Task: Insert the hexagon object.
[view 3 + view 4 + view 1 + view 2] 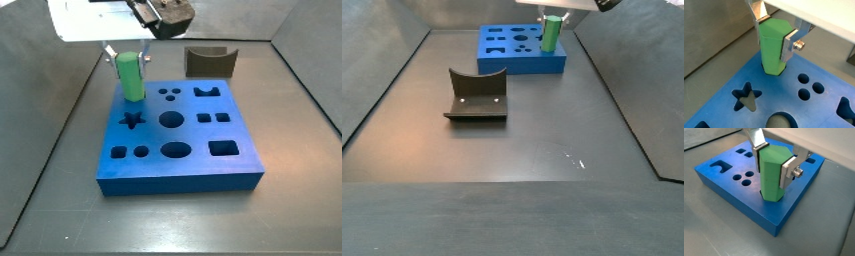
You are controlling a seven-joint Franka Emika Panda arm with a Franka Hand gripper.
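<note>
The bright green hexagon peg (772, 47) stands upright between my gripper's (773, 37) silver fingers, which are shut on its upper half. Its lower end sits in a hole near a corner of the blue board (764, 85), with a thin dark line around its base. Both wrist views show this grip: the gripper (773, 164), the peg (772, 178), the board (784, 208). In a side view the gripper (127, 55) holds the peg (130, 80) at the board's (187, 137) far left corner. It also shows in a side view (551, 37), with the gripper (552, 18) above it.
The board has other shaped holes, such as a star hole (745, 96) and round holes (811, 87). A dark grey curved-top block (210, 60) stands behind the board; it also shows in a side view (476, 95). Grey walls enclose the floor.
</note>
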